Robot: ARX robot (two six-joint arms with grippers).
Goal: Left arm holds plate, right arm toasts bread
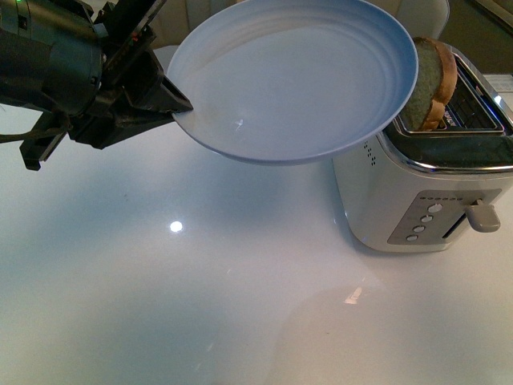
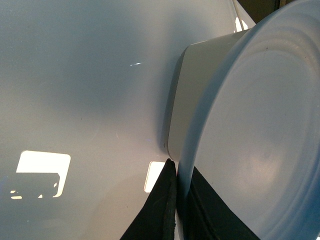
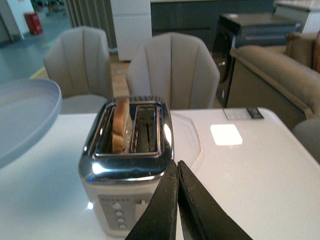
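Front view: left end effector [image 1: 178,104] is clamped on the plate [image 1: 296,80] rim, holding it tilted above the surface [image 1: 160,305]. Bread [image 1: 437,80] stands upright in one toaster [image 1: 433,192] slot, near the surface's right edge. Right end effector [image 3: 177,172] is closed, empty and pointed toward the toaster.

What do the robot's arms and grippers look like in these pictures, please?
The left arm has a bulky black and dark-grey body with a thin dark cable beneath. The left gripper is a matte black wedge tapering to a point. The right gripper shows two long black fingers, likewise tapering to narrow tips. No markings are legible.
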